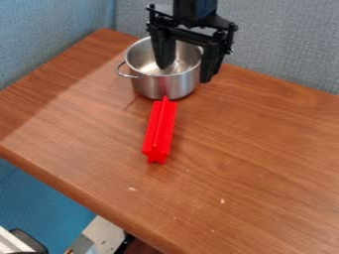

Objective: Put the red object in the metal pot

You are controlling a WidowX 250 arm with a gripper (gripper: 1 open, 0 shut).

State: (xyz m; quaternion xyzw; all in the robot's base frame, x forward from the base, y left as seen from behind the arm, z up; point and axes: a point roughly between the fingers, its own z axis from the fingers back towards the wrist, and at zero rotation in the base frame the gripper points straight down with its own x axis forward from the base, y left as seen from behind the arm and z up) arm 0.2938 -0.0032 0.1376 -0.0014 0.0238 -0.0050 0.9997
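Brown wood grain is running across the desk (59, 99), which is filling most of the view and slanting from the near left edge toward the far right, with a blue-grey wall standing behind it and a strip of blue showing below its near left edge. Moving rightward, the metal pot (149, 81) is sitting upright on the far part of the desk, its shiny steel wall catching the light and a small handle sticking out on its left side. Just in front of the pot, the red object (161, 129) is lying flat on the wood, a long narrow bar pointing with its far end at the base of the pot, where it is touching or almost touching the steel; the exact contact is too small to tell. It is lying outside the pot, not in it. Above the pot, the black claw (189, 62) is hanging with its fingers pointing straight down, spread wide apart and gripping nothing; its left finger is reaching down over the pot's opening, while its right finger is hanging by the right rim.
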